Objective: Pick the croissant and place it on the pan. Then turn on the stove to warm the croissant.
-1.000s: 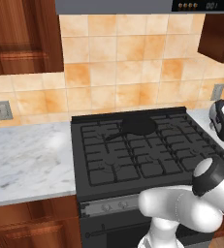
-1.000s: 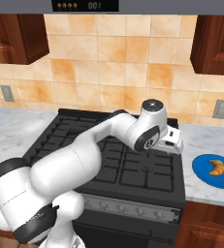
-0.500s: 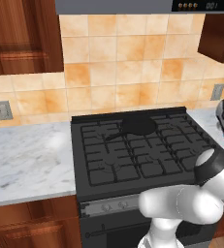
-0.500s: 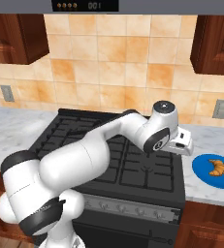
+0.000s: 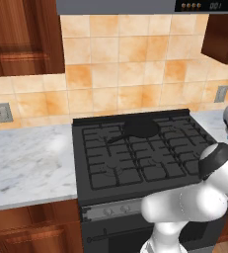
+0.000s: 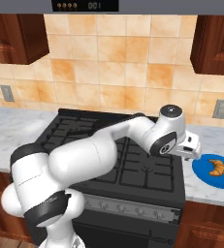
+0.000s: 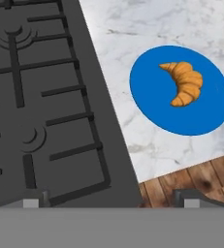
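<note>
Currently the croissant (image 7: 184, 82) is seen lying on a round blue plate (image 7: 152, 104) on the marble counter (image 7: 133, 38), at two o'clock in the hand view, just beside the stove (image 7: 40, 97) edge. Bare marble is left around the plate. The gripper (image 6: 193, 147) is held fully open and empty. The black pan (image 5: 140, 128) is shown empty on a rear burner in the left base view.
</note>
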You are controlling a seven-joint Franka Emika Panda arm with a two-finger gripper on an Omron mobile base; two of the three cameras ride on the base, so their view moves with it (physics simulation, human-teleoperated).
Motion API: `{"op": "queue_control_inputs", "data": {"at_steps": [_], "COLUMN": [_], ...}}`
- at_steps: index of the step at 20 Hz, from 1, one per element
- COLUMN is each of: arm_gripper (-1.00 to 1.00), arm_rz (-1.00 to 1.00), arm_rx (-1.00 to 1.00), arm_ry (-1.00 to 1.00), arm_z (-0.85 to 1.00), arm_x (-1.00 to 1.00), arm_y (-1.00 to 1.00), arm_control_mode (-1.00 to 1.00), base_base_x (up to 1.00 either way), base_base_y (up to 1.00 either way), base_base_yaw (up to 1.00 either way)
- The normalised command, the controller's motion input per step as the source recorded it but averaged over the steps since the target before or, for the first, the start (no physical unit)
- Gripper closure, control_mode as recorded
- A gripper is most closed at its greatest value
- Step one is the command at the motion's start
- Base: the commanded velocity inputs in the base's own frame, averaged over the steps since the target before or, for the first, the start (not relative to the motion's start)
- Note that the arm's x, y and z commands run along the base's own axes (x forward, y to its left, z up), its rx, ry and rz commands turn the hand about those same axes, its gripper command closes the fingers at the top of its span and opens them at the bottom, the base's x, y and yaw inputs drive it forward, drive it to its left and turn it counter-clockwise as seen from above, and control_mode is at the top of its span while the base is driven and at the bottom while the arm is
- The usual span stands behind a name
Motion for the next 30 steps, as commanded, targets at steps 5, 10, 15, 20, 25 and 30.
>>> {"op": "queue_control_inputs", "data": {"at_steps": [5, 10, 15, 20, 25, 30], "arm_gripper": [-1.0, -1.0, -1.0, -1.0, -1.0, -1.0], "arm_rz": [-0.05, -0.03, -0.02, -0.02, -0.02, -0.02], "arm_rx": [-0.02, 0.0, 0.0, -0.02, -0.01, -0.02], "arm_ry": [0.0, 0.0, 0.0, 0.0, 0.0, 0.01], "arm_z": [-0.11, 0.0, -0.01, -0.05, -0.08, -0.09], "arm_x": [0.0, 0.0, 0.0, 0.0, 0.0, 0.0], "arm_y": [-0.28, -0.31, -0.22, -0.14, -0.14, -0.11], "arm_control_mode": [-1.0, -1.0, -1.0, -1.0, -1.0, -1.0], "base_base_x": [0.0, 0.0, 0.0, 0.0, 0.0, 0.0], "base_base_y": [0.0, 0.0, 0.0, 0.0, 0.0, 0.0], "base_base_yaw": [0.0, 0.0, 0.0, 0.0, 0.0, 0.0]}}
